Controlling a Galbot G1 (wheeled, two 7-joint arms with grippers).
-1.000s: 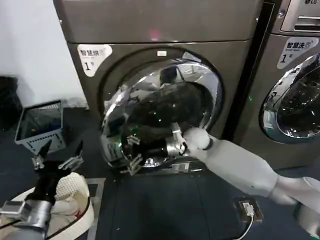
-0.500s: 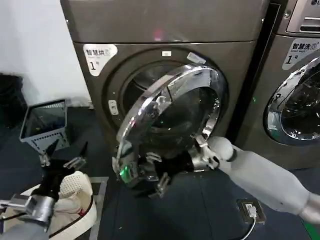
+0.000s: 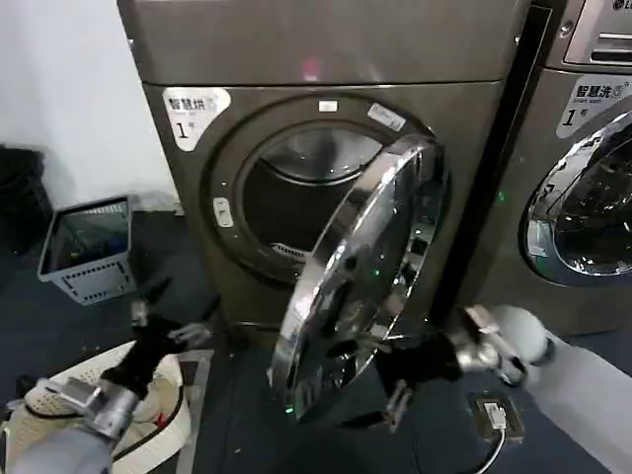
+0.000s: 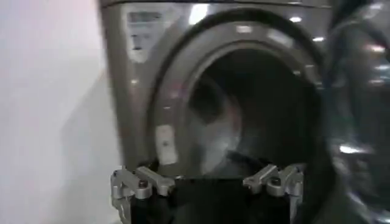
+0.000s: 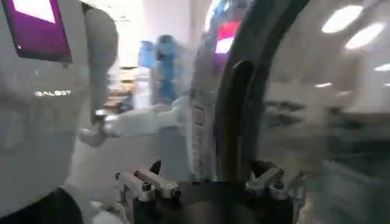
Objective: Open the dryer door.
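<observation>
Left gripper [image 3: 170, 314] sits low at the lower left of the head view, over a white laundry basket [image 3: 59, 395]; fingers spread, nothing held, idle. It has drifted slightly rightward over the last second. In the left wrist view its two fingertips [image 4: 143, 182] frame the open drum mouth.

Centre frame: the dryer door [image 3: 360, 272] has swung much further out. A second ago its chrome face lay nearly flat over the opening; now it stands almost edge-on, hinged on its right side, and the drum opening [image 3: 296, 197] of the machine stickered "1" shows clear at centre left.

Lower right: right gripper [image 3: 395, 380] is at the door's bottom rim, beside or just under it. It has tracked the swing rightward and down. Fingers look parted; contact with the rim cannot be told. The right wrist view shows the chrome ring close ahead.

Judgement: door is essentially open, task nearly done; only a little more swing or a release remains.
</observation>
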